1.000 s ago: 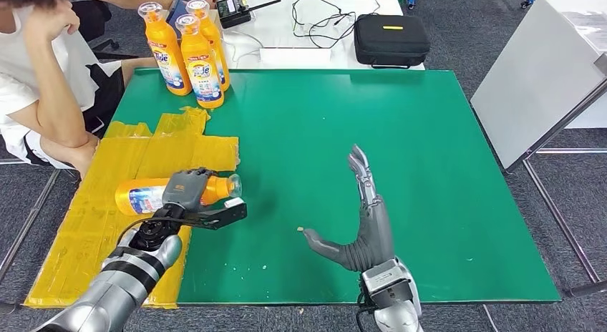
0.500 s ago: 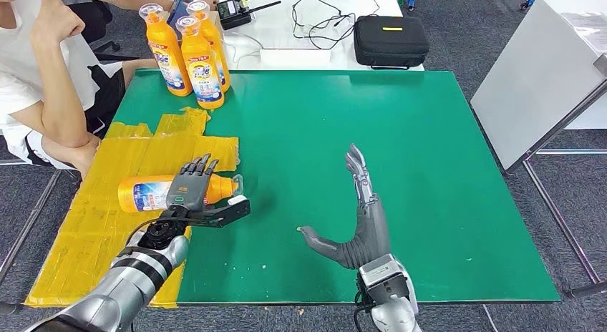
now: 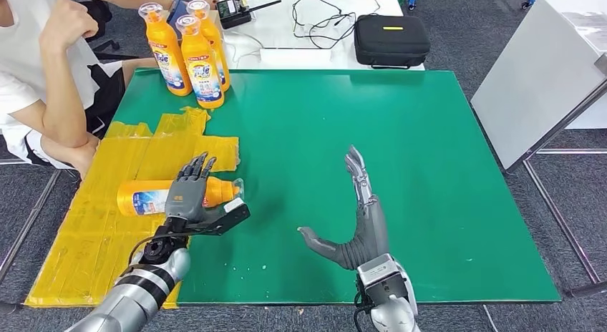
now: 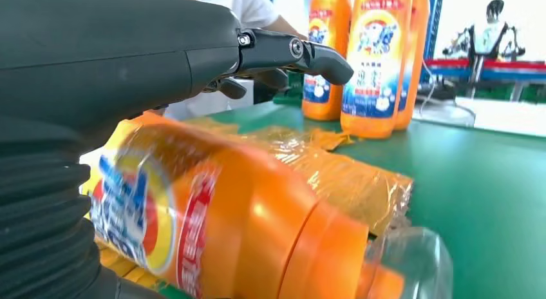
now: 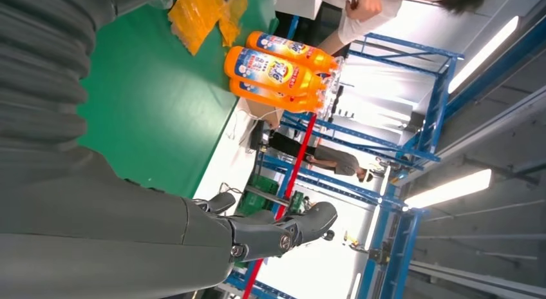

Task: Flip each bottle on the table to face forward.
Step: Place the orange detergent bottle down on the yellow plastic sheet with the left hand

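On the yellow plastic sheet [image 3: 93, 225] at the green table [image 3: 429, 203]'s left edge lies an orange detergent bottle [image 3: 147, 197], its label unreadable. Just over it the left hand [image 3: 187, 192] hovers, fingers spread, grasping nothing. Three upright orange bottles [image 3: 187, 53] at the far corner read "Tide". Well apart, the right hand [image 3: 361, 217] stands released, palm flat.

Probably a robotics lab or workshop: grey carpet floor [image 3: 458, 31], blue steel racking [image 5: 412, 138], cabled white bench [image 3: 286, 24].
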Controlling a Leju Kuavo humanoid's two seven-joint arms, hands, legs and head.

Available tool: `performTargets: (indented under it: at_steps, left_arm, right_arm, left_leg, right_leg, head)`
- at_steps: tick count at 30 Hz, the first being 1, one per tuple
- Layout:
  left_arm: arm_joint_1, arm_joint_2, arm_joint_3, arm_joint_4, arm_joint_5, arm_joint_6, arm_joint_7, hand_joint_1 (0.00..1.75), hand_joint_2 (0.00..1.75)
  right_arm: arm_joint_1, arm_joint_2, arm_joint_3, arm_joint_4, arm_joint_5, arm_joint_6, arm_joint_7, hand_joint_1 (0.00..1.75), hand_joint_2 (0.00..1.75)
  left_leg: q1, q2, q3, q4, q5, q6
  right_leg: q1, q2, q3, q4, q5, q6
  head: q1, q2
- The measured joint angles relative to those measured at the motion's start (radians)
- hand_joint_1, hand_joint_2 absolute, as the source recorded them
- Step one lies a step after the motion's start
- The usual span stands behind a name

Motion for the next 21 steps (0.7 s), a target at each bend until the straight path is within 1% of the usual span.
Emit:
performTargets:
  at_steps: [4, 6, 9, 12, 14, 16, 18, 19, 21]
  left_arm:
    - [0.032, -0.005, 0.019, -0.036, -0.011, 0.022, -0.005, 0.0, 1.75]
    - [0.058, -0.01, 0.04, -0.088, -0.061, 0.049, -0.015, 0.0, 1.75]
    - [0.12, -0.038, 0.106, -0.237, -0.171, 0.076, -0.068, 0.0, 1.75]
    - [0.182, -0.081, 0.175, -0.402, -0.195, 0.079, -0.149, 0.0, 1.75]
    - [0.222, -0.111, 0.209, -0.504, -0.129, 0.079, -0.218, 0.0, 1.75]
    - [0.266, -0.131, 0.222, -0.594, 0.005, 0.079, -0.278, 0.0, 1.75]
    - [0.308, -0.136, 0.211, -0.667, 0.14, 0.08, -0.294, 0.0, 1.75]
    - [0.324, -0.135, 0.203, -0.696, 0.179, 0.08, -0.292, 0.0, 1.75]
    - [0.348, -0.135, 0.192, -0.74, 0.202, 0.08, -0.289, 0.0, 1.75]
  right_arm:
    - [0.001, 0.0, 0.002, 0.001, 0.001, -0.002, 0.0, 0.0, 1.75]
    - [0.004, -0.002, 0.002, 0.001, 0.004, -0.01, 0.0, 0.0, 1.75]
    - [0.014, -0.006, 0.003, 0.001, 0.01, -0.026, -0.003, 0.0, 1.75]
    - [0.03, -0.013, 0.003, 0.001, 0.017, -0.048, -0.009, 0.0, 1.75]
    - [0.044, -0.016, 0.002, 0.0, 0.022, -0.064, -0.012, 0.0, 1.75]
    - [0.062, -0.019, 0.002, -0.005, 0.03, -0.08, -0.014, 0.0, 1.75]
    - [0.08, -0.022, 0.001, -0.014, 0.037, -0.091, -0.016, 0.0, 1.75]
    - [0.087, -0.024, 0.0, -0.018, 0.039, -0.095, -0.016, 0.0, 1.75]
    - [0.097, -0.026, -0.001, -0.023, 0.041, -0.098, -0.017, 0.0, 1.75]
  left_leg:
    - [0.0, 0.0, 0.0, 0.0, 0.0, 0.0]
    - [0.0, 0.0, -0.001, 0.0, 0.0, 0.0]
    - [0.0, 0.0, -0.001, 0.0, 0.0, 0.0]
    - [0.0, 0.0, -0.002, 0.0, 0.0, 0.0]
    - [0.0, 0.0, -0.002, 0.0, -0.001, 0.0]
    - [0.0, 0.0, -0.002, 0.0, -0.001, 0.0]
    - [0.0, 0.0, -0.003, 0.0, -0.001, 0.0]
    - [0.0, 0.0, -0.003, 0.0, -0.001, 0.0]
    - [0.0, 0.0, -0.003, 0.0, -0.001, 0.0]
  right_leg:
    - [0.0, 0.0, -0.001, 0.0, 0.0, 0.0]
    - [0.0, 0.0, -0.001, 0.0, 0.0, 0.0]
    - [0.0, 0.0, -0.001, 0.0, 0.0, 0.0]
    - [0.0, 0.0, -0.002, 0.0, 0.0, 0.0]
    - [0.0, 0.0, -0.002, 0.0, 0.0, 0.0]
    - [0.0, 0.0, -0.002, -0.001, 0.0, 0.0]
    - [0.0, 0.0, -0.003, -0.001, 0.0, 0.0]
    - [0.0, 0.0, -0.003, -0.001, -0.001, 0.0]
    - [0.0, 0.0, -0.003, -0.001, -0.001, 0.0]
  head:
    - [0.0, 0.0]
    - [0.0, 0.0]
    - [0.0, 0.0]
    - [0.0, 0.0]
    - [0.0, 0.0]
    - [0.0, 0.0]
    - [0.0, 0.0]
    - [0.0, 0.0]
    - [0.0, 0.0]
